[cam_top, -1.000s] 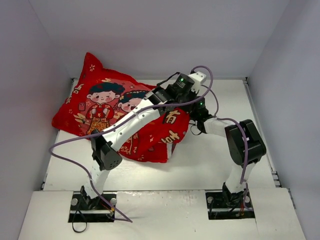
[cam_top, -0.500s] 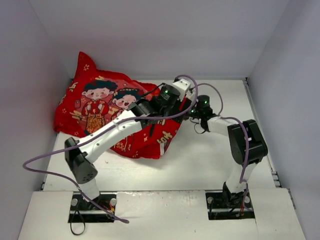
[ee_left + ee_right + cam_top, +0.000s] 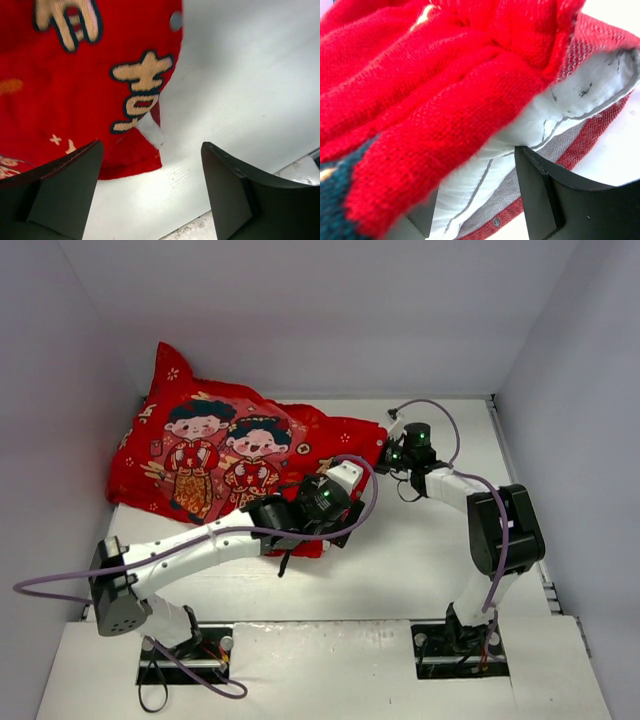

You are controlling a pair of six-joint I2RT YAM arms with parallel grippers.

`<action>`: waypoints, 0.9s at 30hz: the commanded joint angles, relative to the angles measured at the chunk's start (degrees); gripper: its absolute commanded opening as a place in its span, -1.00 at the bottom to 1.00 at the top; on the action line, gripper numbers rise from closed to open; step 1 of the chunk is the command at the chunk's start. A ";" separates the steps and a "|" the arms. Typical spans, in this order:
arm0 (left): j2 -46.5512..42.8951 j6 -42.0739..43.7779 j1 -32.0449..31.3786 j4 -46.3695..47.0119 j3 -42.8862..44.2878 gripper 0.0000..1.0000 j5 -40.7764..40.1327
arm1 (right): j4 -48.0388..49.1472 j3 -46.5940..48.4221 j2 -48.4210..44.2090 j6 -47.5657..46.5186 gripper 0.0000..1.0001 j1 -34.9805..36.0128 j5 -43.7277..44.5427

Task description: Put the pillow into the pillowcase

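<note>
The red pillowcase [image 3: 220,455], printed with two cartoon figures, lies plump at the back left of the table. In the right wrist view, the white pillow [image 3: 580,85] shows at the open edge of the pillowcase [image 3: 445,90]. A small white bit of pillow [image 3: 151,131] pokes out at the front corner of the pillowcase [image 3: 75,75]. My left gripper [image 3: 325,520] hangs over that front right corner, and in the wrist view it [image 3: 151,165] is open with the corner between its fingers. My right gripper [image 3: 390,455] is at the right corner. There it [image 3: 470,185] is open, fingers either side of the pillow's edge.
The white table [image 3: 430,550] is boxed in by grey walls on the left, back and right. A purple cable [image 3: 60,590] loops out from the left arm toward the left wall. Another cable [image 3: 435,410] arcs above the right wrist.
Both grippers went from shut to open. The left arm pulled back from over the pillowcase to its front right corner. The pillowcase slid left and its right end now lies spread out.
</note>
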 commanded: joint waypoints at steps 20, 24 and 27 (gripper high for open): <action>7.22 -12.19 3.52 -1.25 -5.42 -0.27 -5.38 | -15.46 1.27 -7.88 -7.96 0.03 -1.32 22.63; 8.19 -12.37 3.52 -1.16 -5.25 -0.27 -3.80 | -15.55 1.71 -8.32 -8.05 0.03 -1.23 22.37; 8.27 -11.40 3.69 -1.07 -4.98 -0.61 -5.11 | -15.55 1.97 -8.58 -8.05 0.03 -1.23 22.28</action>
